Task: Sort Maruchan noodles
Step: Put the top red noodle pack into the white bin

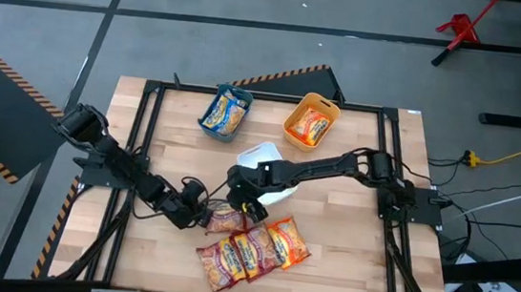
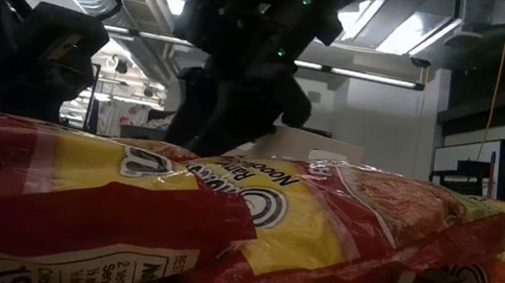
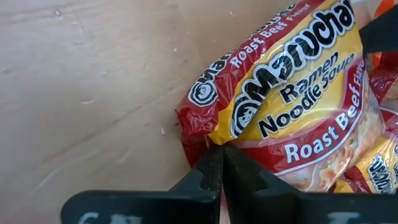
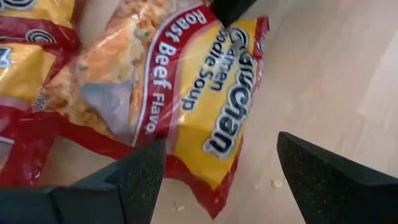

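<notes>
A dark red Maruchan packet (image 1: 226, 218) (image 3: 292, 106) lies flat on the wooden table, left of centre. My left gripper (image 1: 202, 213) (image 3: 221, 158) is shut at its corner. My right gripper (image 1: 247, 202) (image 4: 217, 180) hovers open over the packet's (image 4: 186, 93) other side, one finger above the wrapper and one above bare wood. Toward the near edge lie two more dark red packets (image 1: 235, 257) and an orange one (image 1: 288, 241). A blue packet lies in the teal bin (image 1: 224, 112), an orange one in the orange bin (image 1: 312, 122). My left gripper meets the dark red packet at the corner beside the round logo (image 3: 208, 140), coming slanting down from the table's left. The wrapper's edge runs in under the shut fingertips (image 3: 214, 165). Whether they pinch it or press on it, I cannot tell. The packet lies on the table.
A white bin (image 1: 261, 156) stands mid-table, partly under my right arm. Bare wood lies to the right of the packets and along the near left. Black frame rails (image 1: 142, 135) run along the table's sides.
</notes>
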